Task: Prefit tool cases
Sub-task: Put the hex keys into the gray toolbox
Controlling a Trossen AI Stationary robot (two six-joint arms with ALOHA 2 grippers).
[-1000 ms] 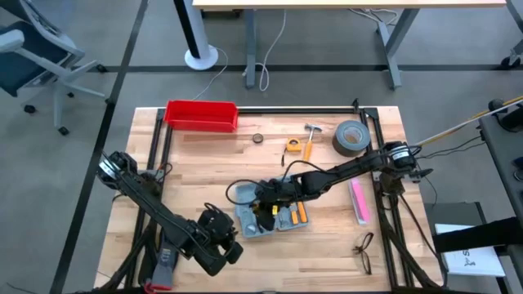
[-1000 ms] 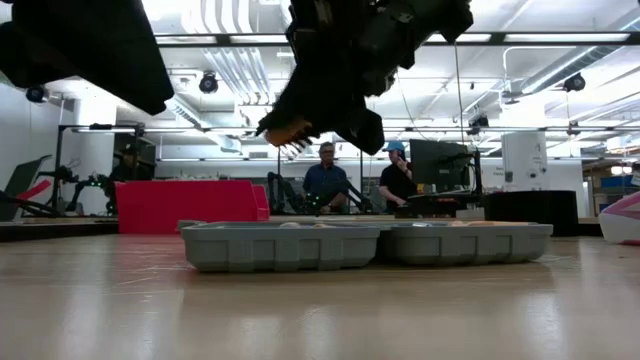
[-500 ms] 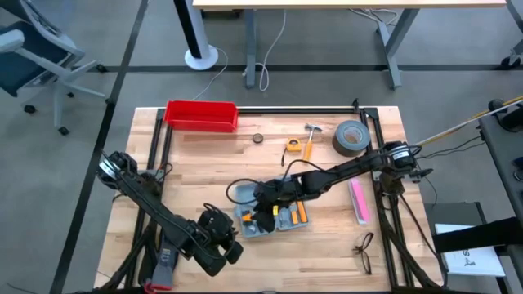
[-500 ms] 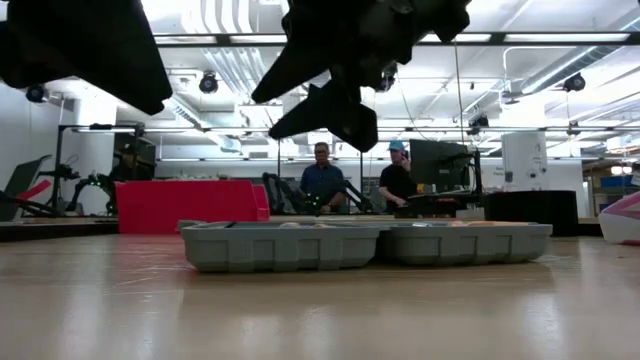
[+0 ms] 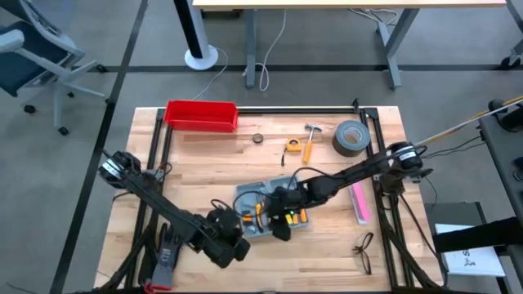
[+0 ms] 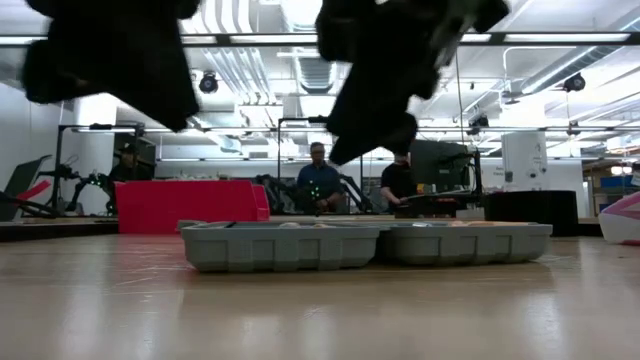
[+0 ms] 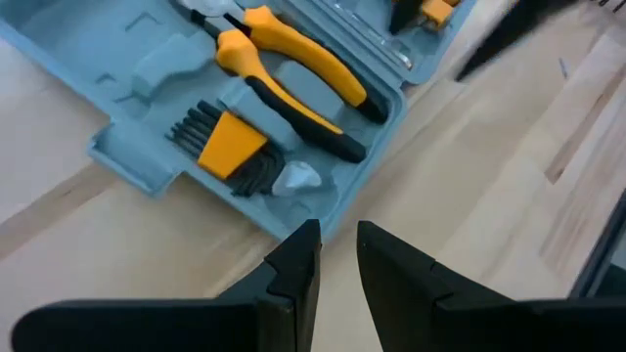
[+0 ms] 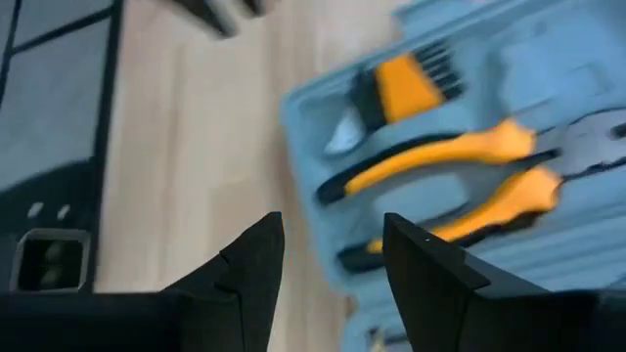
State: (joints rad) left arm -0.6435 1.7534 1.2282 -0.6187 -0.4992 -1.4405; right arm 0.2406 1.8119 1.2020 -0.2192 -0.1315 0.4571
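right hand point(image 8: 328, 254) open, empty, above tool case point(image 8: 509, 127)

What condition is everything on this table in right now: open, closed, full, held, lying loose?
Tool case: open flat on the table, pliers and hex keys seated in it.
Right gripper: jaws open, empty, over the case.
Left gripper: jaws nearly together, empty, beside the case.
Red bin: upright at the far edge.
Tape roll: lying flat.
Hammer: lying loose.
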